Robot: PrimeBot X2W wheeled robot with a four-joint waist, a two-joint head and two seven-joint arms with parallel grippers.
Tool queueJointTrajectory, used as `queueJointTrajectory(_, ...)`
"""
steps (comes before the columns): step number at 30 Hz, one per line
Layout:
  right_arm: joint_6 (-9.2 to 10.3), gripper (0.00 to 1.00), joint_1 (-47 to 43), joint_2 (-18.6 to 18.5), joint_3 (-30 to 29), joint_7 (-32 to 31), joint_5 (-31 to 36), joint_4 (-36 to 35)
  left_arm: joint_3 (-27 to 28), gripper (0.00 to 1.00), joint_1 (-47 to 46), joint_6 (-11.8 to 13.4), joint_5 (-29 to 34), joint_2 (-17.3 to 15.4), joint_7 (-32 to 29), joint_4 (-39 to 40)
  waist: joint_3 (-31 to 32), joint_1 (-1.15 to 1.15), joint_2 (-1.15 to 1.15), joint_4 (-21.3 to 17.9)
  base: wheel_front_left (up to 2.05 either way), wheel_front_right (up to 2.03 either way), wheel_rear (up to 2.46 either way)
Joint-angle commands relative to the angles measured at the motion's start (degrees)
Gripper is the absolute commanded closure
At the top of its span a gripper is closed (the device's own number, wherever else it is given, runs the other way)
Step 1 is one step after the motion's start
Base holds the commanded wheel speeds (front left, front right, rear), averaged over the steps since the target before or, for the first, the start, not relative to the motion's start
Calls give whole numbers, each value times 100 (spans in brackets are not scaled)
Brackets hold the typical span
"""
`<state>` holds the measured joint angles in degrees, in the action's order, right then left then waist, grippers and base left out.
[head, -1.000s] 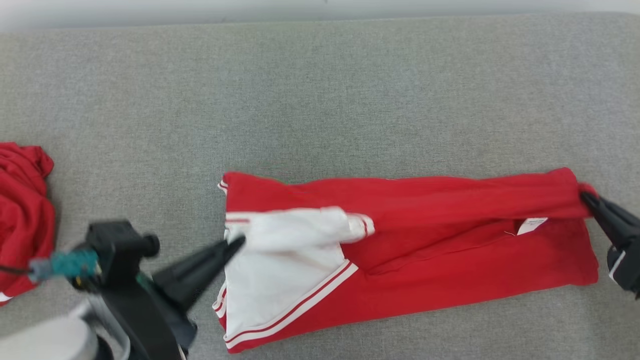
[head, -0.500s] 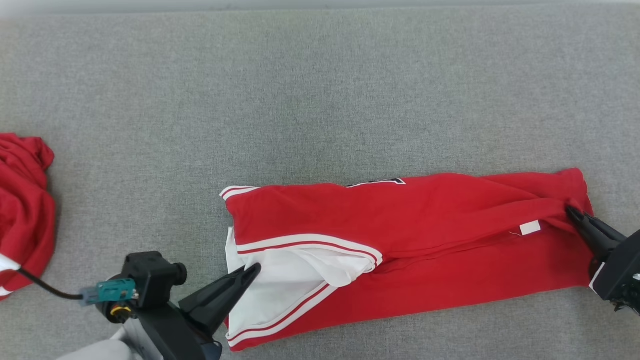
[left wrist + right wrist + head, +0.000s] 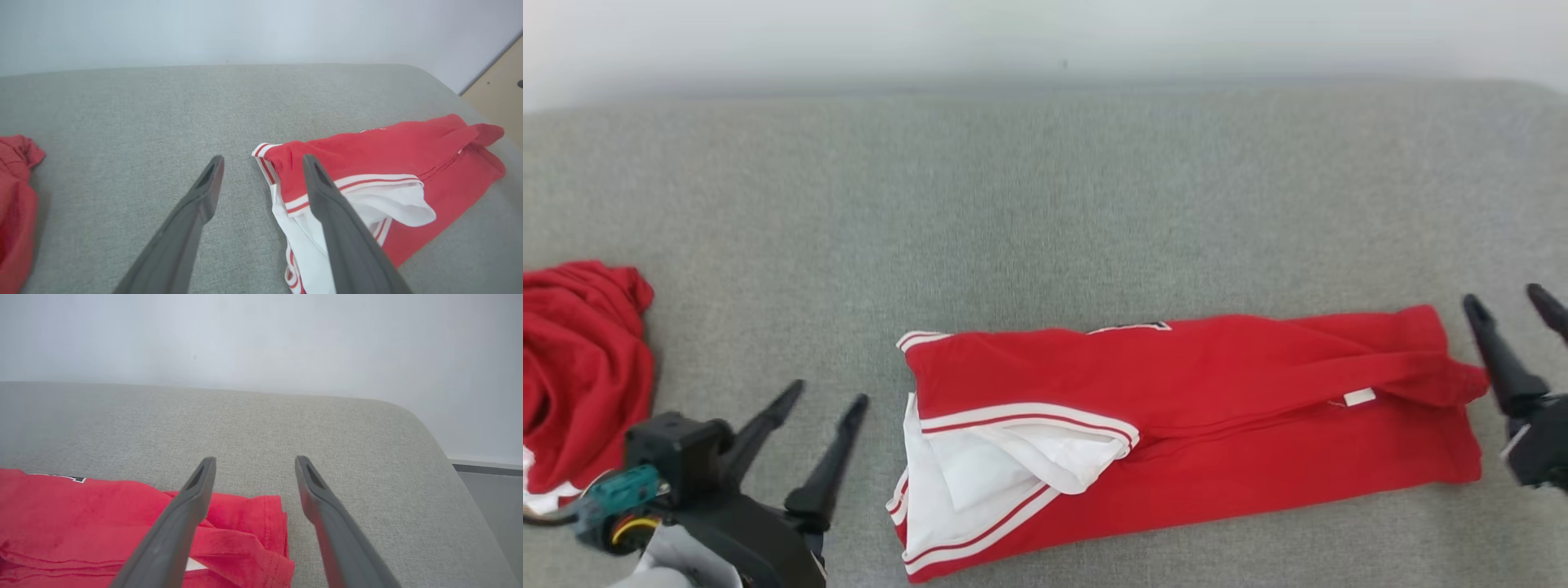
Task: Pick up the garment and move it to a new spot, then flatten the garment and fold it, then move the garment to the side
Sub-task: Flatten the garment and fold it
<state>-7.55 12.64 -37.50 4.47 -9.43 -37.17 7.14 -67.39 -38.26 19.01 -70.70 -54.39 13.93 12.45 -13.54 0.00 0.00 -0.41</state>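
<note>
While a crumpled red cloth (image 3: 580, 359) lies at far L of the grey cushion (image 3: 1045, 188), the left gripper (image 3: 827, 392) sits just L of the garment (image 3: 1217, 384), fingers spread wide & holding nothing. The garment lies mid-cushion, folded lengthwise into a long red strip w/ a white striped part at its L end. Just off its R end the right gripper (image 3: 1503, 296) is also spread wide & empty.

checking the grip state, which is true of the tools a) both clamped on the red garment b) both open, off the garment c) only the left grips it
b: the left tool and right tool stand open at either end of the red garment, gripping nothing.
</note>
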Motion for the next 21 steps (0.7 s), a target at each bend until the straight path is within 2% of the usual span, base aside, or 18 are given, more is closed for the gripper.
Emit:
queueJointTrajectory(1, 14, 0, -96, 96, -7, 120, 131, -45, 87, 0, 172, 131, -33, 36, 58, 34, 250, 0, 0, -40, 0, 0, 0)
queueJointTrajectory(2, 14, 0, -122, 177, -27, 248, 248, -75, 210, 0, 295, 300, -32, 101, 92, 62, 310, 0, 0, -45, 0, 0, 0)
queueJointTrajectory(3, 14, 0, -206, 369, -36, 513, 481, -108, 555, 0, 563, 619, 97, 281, 123, 75, 430, 0, 0, -36, 0, 0, 0)
queueJointTrajectory(6, 14, 0, -368, 631, -42, 853, 760, -47, 1169, 0, 1132, 979, 610, 702, 124, 111, 589, 0, 0, -1, 0, 0, 0)
queueJointTrajectory(9, 14, 0, -556, 903, -45, 1112, 916, 83, 1599, 0, 1692, 1139, 1211, 1157, 126, 97, 697, 0, 0, 61, 0, 0, 0)
queueJointTrajectory(12, 14, 0, -725, 1106, -86, 1276, 953, 273, 1814, 0, 2161, 1296, 1833, 1462, 127, -122, 762, 0, 0, 167, 0, 0, 0)
queueJointTrajectory(15, 14, 0, -861, 1224, -148, 1350, 947, 481, 2050, 0, 2526, 1342, 2292, 1825, 128, -235, 798, 0, 0, 304, 0, 0, 0)
queueJointTrajectory(21, 14, 0, -890, 1376, -563, 1327, 752, 1122, 2341, 0, 2979, 1009, 2944, 2327, 129, -443, 843, 0, 0, 637, 0, 0, 0)
